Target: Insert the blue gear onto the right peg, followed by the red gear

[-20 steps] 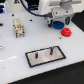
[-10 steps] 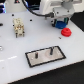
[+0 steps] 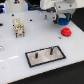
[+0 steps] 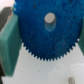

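Gripper (image 3: pixel 62 20) closed on blue gear (image 4: pixel 48 31), held up at back of table (image 3: pixel 15 52).
Gear is judged light, stiff plastic, grainy on its faces; it is best gripped by the toothed rim, centre hole left free. Red gear (image 3: pixel 65 32) lies just below it; peg base (image 3: pixel 46 55) with two pegs sits well apart.

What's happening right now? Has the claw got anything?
Claw shut on blue gear, held above the table. Red gear lies on the table, untouched. Peg plate apart from both, nothing on its pegs.
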